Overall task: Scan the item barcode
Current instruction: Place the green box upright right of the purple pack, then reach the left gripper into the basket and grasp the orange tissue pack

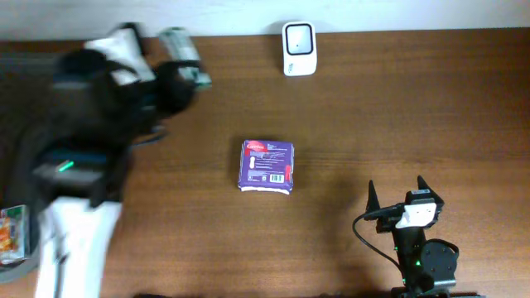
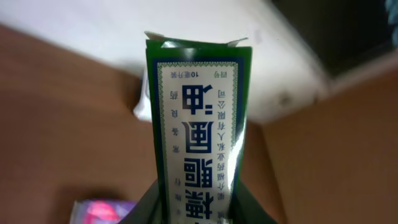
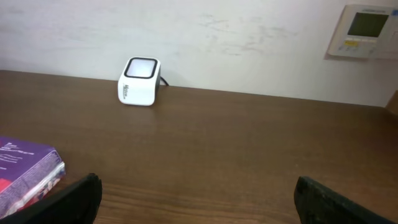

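Clearly, the left gripper [image 2: 199, 214] clamps a green box [image 2: 199, 112], upper left overhead — the right gripper [image 3: 198, 199] gapes wide.

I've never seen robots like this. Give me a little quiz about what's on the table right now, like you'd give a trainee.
1. True or false: the right hand is holding the purple pack.
2. What does the left hand grip? A) a green box B) a cup C) nothing
3. Name the white object standing at the far edge of the table.

Key:
1. False. It is open and empty, and the pack lies on the table.
2. A.
3. The scanner.
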Tool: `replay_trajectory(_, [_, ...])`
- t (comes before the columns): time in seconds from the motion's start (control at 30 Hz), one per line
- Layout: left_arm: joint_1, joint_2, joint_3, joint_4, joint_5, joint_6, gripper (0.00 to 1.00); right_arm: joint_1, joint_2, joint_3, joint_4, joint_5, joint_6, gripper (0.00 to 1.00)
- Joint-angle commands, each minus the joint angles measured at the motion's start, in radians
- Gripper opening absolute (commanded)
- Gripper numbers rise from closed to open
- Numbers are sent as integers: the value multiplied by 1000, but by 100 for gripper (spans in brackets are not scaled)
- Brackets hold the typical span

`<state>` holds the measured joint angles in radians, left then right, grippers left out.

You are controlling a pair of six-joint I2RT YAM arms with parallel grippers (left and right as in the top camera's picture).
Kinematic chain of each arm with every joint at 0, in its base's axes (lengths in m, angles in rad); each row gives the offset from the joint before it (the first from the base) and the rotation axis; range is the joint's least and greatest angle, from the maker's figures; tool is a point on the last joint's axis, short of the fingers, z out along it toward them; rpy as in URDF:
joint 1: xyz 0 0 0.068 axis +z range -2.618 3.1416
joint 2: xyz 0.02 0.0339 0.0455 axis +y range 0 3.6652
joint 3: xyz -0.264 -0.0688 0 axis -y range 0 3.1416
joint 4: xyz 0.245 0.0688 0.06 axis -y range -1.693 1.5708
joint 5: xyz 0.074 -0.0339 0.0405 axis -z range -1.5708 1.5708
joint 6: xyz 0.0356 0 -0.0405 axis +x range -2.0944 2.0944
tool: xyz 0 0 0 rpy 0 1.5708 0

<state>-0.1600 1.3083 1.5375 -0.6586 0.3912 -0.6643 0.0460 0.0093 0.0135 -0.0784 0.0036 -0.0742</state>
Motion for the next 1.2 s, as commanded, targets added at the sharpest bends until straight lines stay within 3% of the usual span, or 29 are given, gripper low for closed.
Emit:
replay_trajectory(0.0, [-252, 237, 5, 6, -93, -5, 15, 6, -6, -8, -4, 9, 11, 98])
replay_trajectory(0.1, [-418, 511, 5, 65, -93, -5, 16, 6, -6, -8, -4, 9, 11, 98])
replay_trajectory(0.17, [-485, 649, 5, 110, -104, -5, 22, 6, -6, -8, -4, 9, 11, 98])
replay_trajectory(0.27, [-539, 773, 5, 127, -105, -1, 24, 6, -6, -8, -4, 9, 11, 98])
replay_trajectory(0.3, [-548, 795, 5, 127, -123, -1, 40, 6, -6, -8, -4, 9, 11, 98])
replay_trajectory(0.37, [-550, 803, 8, 127, -129, 6, 54, 6, -6, -8, -4, 9, 11, 99])
replay_trajectory(0.43, [-542, 801, 59, 99, -122, 6, 59, 6, -6, -8, -4, 9, 11, 99])
replay_trajectory(0.53, [-475, 795, 382, -206, -119, 181, 58, 6, -6, -8, -4, 9, 11, 98])
replay_trajectory(0.67, [-316, 795, 943, -674, -137, 300, 68, 6, -6, -8, -4, 9, 11, 98])
replay_trajectory(0.77, [-112, 795, 1302, -972, -247, 299, 88, 6, -6, -8, -4, 9, 11, 99])
replay_trajectory(0.8, [-47, 795, 1386, -1030, -272, 309, 100, 6, -6, -8, -4, 9, 11, 98])
replay_trajectory(0.83, [22, 761, 1408, -1030, -246, 356, 99, 6, -6, -8, -4, 9, 11, 98])
replay_trajectory(0.93, [259, 613, 1395, -1030, -258, 389, 99, 6, -6, -8, -4, 9, 11, 98])
replay_trajectory(1.0, [397, 479, 1256, -1030, -306, 393, 99, 6, -6, -8, -4, 9, 11, 99])
replay_trajectory(1.17, [682, 269, 696, -1018, -783, 163, 99, 6, -6, -8, -4, 9, 11, 98])
